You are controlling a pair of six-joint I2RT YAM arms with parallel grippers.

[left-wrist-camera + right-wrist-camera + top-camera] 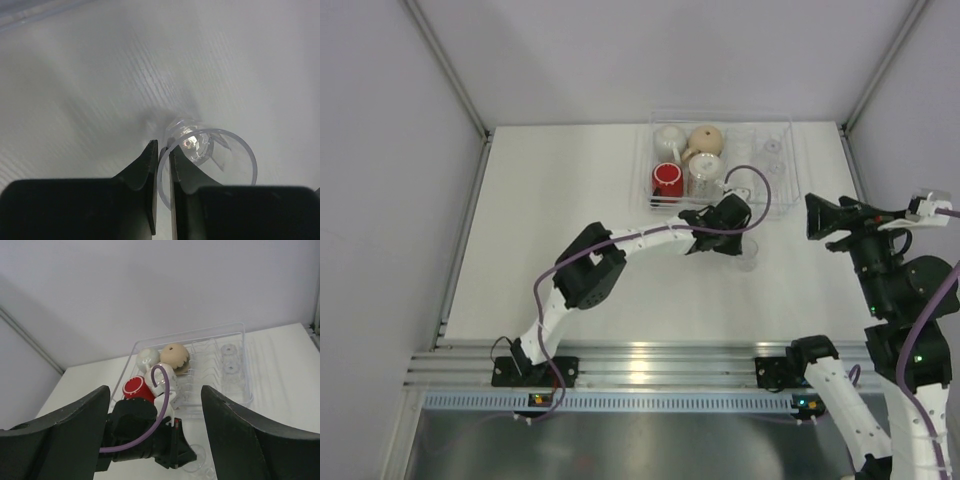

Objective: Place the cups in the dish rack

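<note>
Loading appeared nearly done: mugs (668, 180) sat in the dish rack (790, 195), left end effector (162, 145) pinched the clear glass (200, 145) at its 9 o'clock, right end effector (154, 390) stood open.

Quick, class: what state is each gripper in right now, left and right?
Left gripper: closed on the rim of a small clear glass.
Right gripper: open, holding nothing.

The right gripper (155, 390) holds its black fingers (75, 430) wide apart at eight and four o'clock. At twelve, the transparent ribbed plastic dish rack (205, 367) holds a white mug (148, 358), a tan mug (174, 356) and a red mug (136, 388) at its nine o'clock end, and small clear glasses (229, 366) toward three.
</note>
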